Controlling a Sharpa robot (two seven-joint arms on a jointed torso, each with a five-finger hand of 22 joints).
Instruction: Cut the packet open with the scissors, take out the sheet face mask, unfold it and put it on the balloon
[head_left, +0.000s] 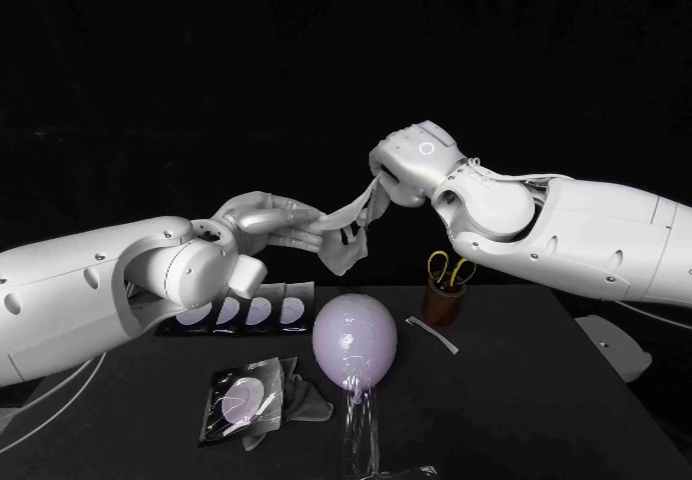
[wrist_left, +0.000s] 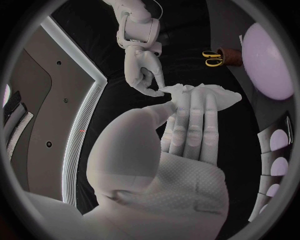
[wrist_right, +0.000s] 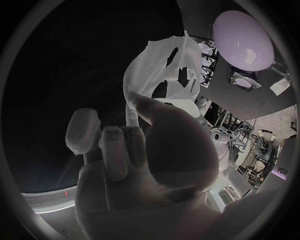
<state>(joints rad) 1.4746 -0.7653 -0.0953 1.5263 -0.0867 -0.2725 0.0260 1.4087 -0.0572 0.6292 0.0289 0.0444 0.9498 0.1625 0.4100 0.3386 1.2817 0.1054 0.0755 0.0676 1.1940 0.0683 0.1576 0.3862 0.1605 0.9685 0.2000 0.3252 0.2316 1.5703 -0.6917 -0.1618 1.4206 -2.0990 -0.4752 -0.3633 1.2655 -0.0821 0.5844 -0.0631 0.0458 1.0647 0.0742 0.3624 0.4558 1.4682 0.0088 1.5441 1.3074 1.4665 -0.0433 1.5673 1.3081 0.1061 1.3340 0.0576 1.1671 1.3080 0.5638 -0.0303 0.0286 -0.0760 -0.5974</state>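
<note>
Sheet face mask: white, wet-looking, with cut-out holes; it hangs stretched in the air between the two hands, above the far part of the black table.
Left hand: holds one end of the mask, the thumb against long, nearly straight fingers.
Right hand: higher up, pinching the mask's other end between thumb and a fingertip, the rest of its fingers curled.
Balloon: pale lilac, egg-shaped, upright on a clear stand below the mask, apart from it.
Packet: cut open, lying flat just beside the stand, on the left arm's side.
Cut-off strip: lies between the balloon and the brown holder.
Scissors: yellow-handled, standing in the holder.
More packets: dark, each with a pale oval, in a row under the left arm.
</note>
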